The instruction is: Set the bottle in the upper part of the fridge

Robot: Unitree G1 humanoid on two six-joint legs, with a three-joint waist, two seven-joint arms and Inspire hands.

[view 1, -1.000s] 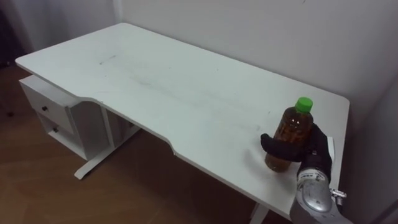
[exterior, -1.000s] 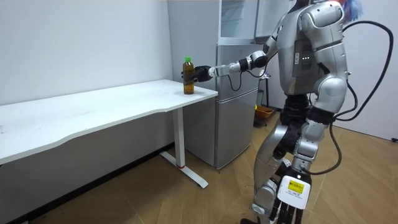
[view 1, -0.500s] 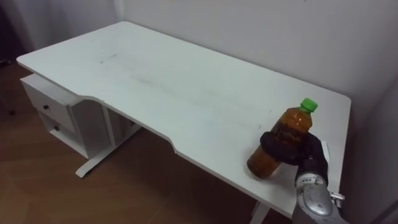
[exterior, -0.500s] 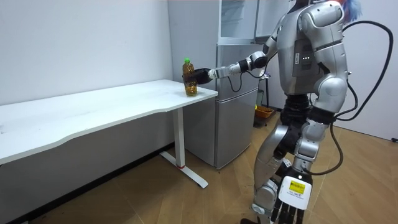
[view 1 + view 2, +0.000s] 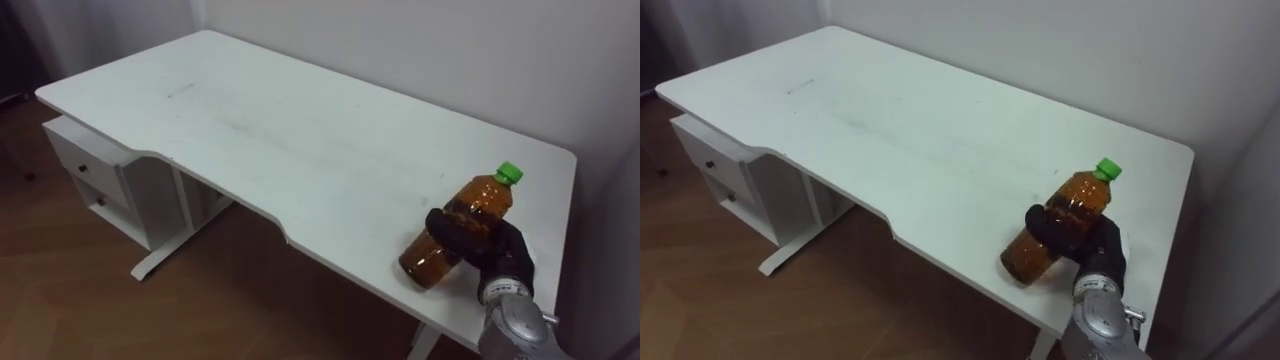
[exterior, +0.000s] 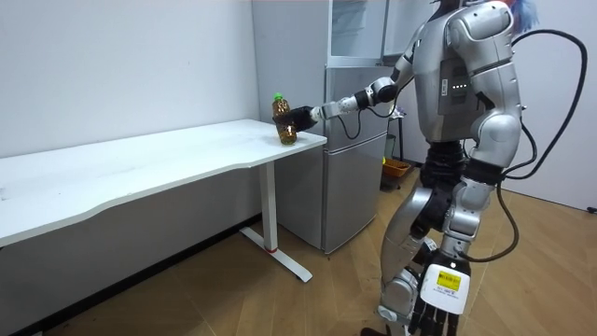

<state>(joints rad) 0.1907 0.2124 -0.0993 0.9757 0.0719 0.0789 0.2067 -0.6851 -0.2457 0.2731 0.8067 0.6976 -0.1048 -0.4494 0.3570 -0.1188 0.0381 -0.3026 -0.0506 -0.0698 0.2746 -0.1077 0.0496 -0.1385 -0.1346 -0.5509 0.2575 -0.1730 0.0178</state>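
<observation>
Currently: bottle (image 5: 478,200) clasped mid-body by right hand (image 5: 487,247), fingers curled round it; held tilted, not yet lifted off table (image 5: 300,140) for carriage to fridge (image 6: 354,149).

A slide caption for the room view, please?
Robot beside the fridge, right hand gripping a tilted bottle at the table.

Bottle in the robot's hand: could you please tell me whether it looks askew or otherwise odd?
Yes: the bottle is tilted off upright, green cap leaning away from the robot, with the right hand curled round its middle above the white table. Nothing has spilled.
</observation>
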